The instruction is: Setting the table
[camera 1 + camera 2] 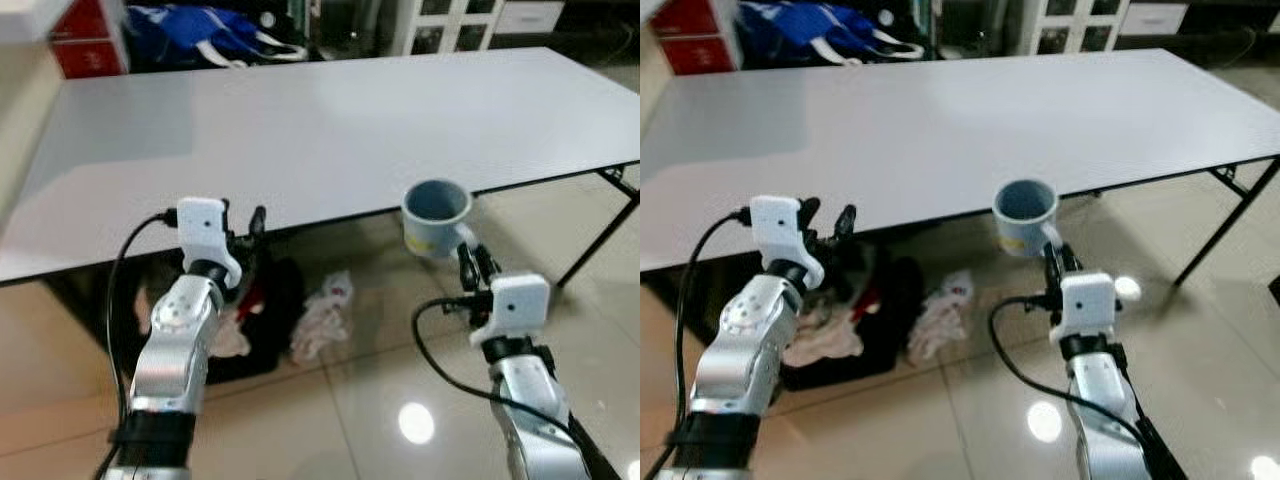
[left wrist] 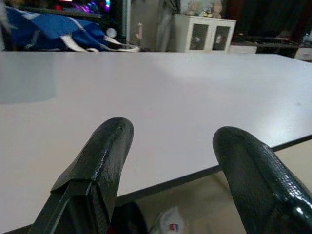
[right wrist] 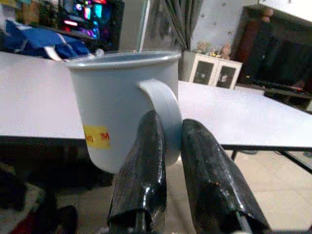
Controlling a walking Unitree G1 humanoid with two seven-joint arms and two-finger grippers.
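We see a long white surface (image 1: 330, 130) in front of us, and both of our arms are raised before its near edge. Our right gripper (image 1: 1052, 260) holds a pale blue mug (image 1: 1024, 216) by its handle (image 3: 163, 114). The jaws are closed on the handle, one black finger (image 3: 141, 175) on each side of it, with almost no gap between them. The mug is upright, its opening facing up, and it carries a small yellow sticker (image 3: 96, 136) on its side. It hangs in the air just at the near edge of the surface, on the right part, and it seems to be level with the top or just above it, though we cannot tell this well from the head views.

Our left gripper (image 1: 243, 222) is near the same edge, further to the left. Its jaws are wide open and hold nothing; through them we look over the white top.

Under the surface, on the tiled floor (image 1: 380, 400), there is a dark bag (image 1: 270, 310) with some crumpled cloth (image 1: 322, 312) beside it. Behind the far side of the surface we see a blue bag (image 1: 205, 30) and a white cabinet (image 1: 450, 20).
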